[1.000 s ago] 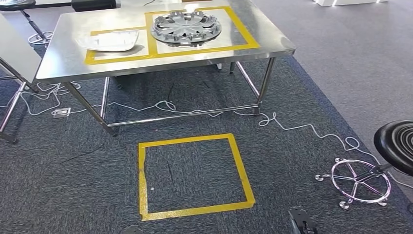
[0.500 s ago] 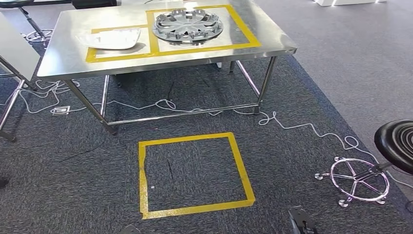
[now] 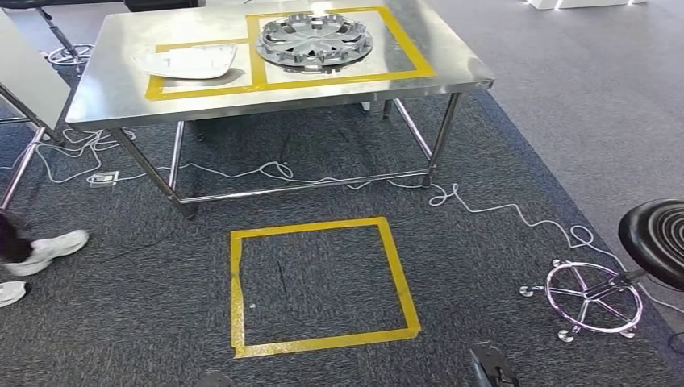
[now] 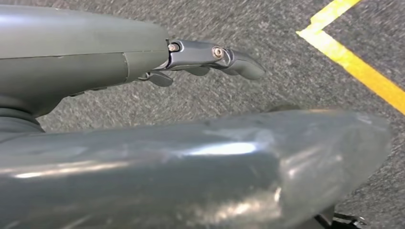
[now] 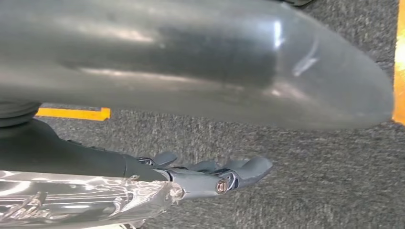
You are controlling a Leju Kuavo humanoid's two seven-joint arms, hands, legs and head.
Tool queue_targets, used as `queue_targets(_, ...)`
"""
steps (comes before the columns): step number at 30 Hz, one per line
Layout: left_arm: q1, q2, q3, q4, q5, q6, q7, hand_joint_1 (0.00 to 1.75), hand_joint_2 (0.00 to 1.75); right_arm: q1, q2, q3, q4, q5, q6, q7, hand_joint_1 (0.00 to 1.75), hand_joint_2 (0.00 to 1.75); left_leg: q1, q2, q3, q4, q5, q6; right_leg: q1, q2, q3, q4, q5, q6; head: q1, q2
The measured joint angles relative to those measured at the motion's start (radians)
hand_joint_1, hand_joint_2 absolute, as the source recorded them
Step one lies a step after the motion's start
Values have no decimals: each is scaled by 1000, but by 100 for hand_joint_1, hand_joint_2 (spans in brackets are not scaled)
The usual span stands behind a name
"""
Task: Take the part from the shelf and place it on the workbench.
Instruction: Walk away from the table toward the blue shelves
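grey carpet with a yellow tape square (image 3: 323, 286) lies before the steel surface (image 3: 113, 89), where the silver wheel cover (image 3: 314, 40) rests inside a taped box, well apart from each empty, loosely extended robot hand: left (image 4: 210, 57), right (image 5: 210, 176).

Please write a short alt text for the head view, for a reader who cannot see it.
A steel workbench holds a silver wheel cover and a pale flat part in yellow tape frames. On the carpet before it lies a yellow tape square; a black stool stands at the right.
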Motion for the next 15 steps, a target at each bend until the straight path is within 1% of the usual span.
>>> queue_targets(1,0,0,0,0,-1,0,0,0,0,0,0,0,0,1,0,0,0,0,8,-5,-9,8,2,-10,-8,2,31,-54,28,11,0,0)
queue_targets(2,0,0,1,0,-2,0,0,0,0,-1,0,0,0,2,0,0,0,0,15,-10,-19,23,2,-23,-16,7,66,-118,54,24,1,0)
queue_targets(3,-1,2,1,0,-3,0,0,0,0,-2,2,0,0,3,1,0,0,0,19,-15,-30,38,0,-36,-22,15,91,-166,74,28,5,0)
queue_targets(4,0,3,2,0,-4,1,0,0,0,-2,4,0,0,4,2,0,0,0,20,-19,-38,53,-3,-46,-26,21,103,-191,83,21,5,0)
queue_targets(5,0,5,3,0,-4,1,0,0,0,-2,5,0,0,5,2,0,0,0,19,-22,-43,61,-5,-53,-25,23,102,-190,85,8,3,0)
queue_targets(6,2,6,4,0,-5,2,0,0,0,-1,6,-1,0,6,2,1,0,0,18,-24,-44,61,-3,-56,-23,22,95,-179,87,-12,-2,0)
queue_targets(7,4,4,6,0,-5,2,0,0,0,0,5,-1,0,7,1,1,0,0,19,-24,-44,59,1,-58,-21,16,89,-171,89,-28,-8,0)
queue_targets(8,6,4,7,1,-5,2,0,0,0,0,5,-1,0,8,0,1,0,0,21,-22,-48,62,-2,-58,-18,11,85,-166,92,-39,-12,0)
queue_targets(9,8,3,8,1,-5,2,0,0,0,-1,5,-2,0,9,-1,1,0,0,22,-17,-58,83,-20,-57,-16,6,81,-165,98,-48,-15,0)
queue_targets(10,9,3,9,1,-5,2,0,0,0,0,5,-2,0,9,-2,1,0,0,21,-12,-78,128,-54,-55,-13,0,75,-165,103,-57,-17,0)
queue_targets(11,9,2,9,1,-5,2,0,0,0,1,5,-2,0,10,-2,1,0,0,18,-7,-106,196,-102,-52,-10,-7,71,-166,108,-63,-19,0)
queue_targets(12,8,2,10,1,-5,2,0,0,0,2,5,-2,0,10,-3,1,0,0,15,-4,-136,275,-148,-47,-7,-15,65,-166,112,-67,-20,0)
queue_targets(13,8,2,10,1,-5,2,0,0,0,3,5,-3,0,10,-3,1,0,0,11,-4,-159,342,-181,-43,-3,-23,60,-166,115,-69,-20,0)
queue_targets(14,8,2,11,1,-5,2,0,0,0,3,5,-3,0,11,-3,1,0,0,8,-4,-166,381,-197,-38,1,-31,56,-166,116,-70,-20,0)
queue_targets(15,9,2,11,1,-5,2,0,0,0,3,5,-3,0,11,-4,1,0,0,4,-3,-154,381,-195,-31,3,-38,54,-166,117,-70,-20,0)
